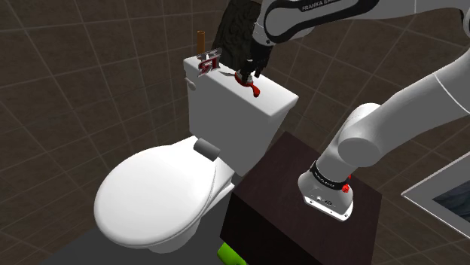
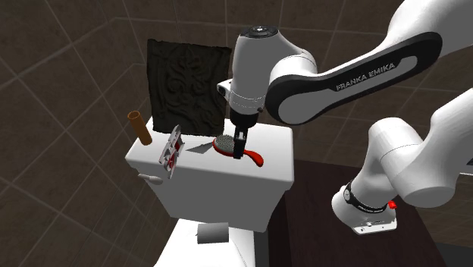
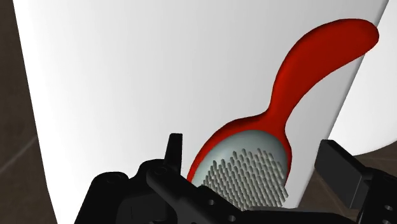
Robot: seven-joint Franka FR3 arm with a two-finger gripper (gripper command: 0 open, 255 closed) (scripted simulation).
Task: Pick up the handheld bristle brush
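Two black fingers of the pincer (image 3: pixel 254 151) are standing apart, released, and straddling the bristle end of the brush (image 3: pixel 245 168) without visibly clasping it. The brush is lying flat on the white lid of the toilet tank (image 3: pixel 159 76), its grey bristle pad facing up. Its red handle is running straight away from the pincer and curving toward the lid's edge. The long axis is therefore pointing away from the hand, and the fingers are sitting on either side of it, across the width of the head. That crosswise straddle is what the coming closure is depending on. I am judging that the pincer is needing only a small further descent before clenching on the head.

Farther off, in the second exterior view, a small red-and-white item (image 2: pixel 173 150) is leaning on the lid beside the brush. A brown tube (image 2: pixel 139 127) is standing beyond it at the lid's far end. A dark patterned panel (image 2: pixel 189 87) is standing on the back of the lid in front of the tiled wall.
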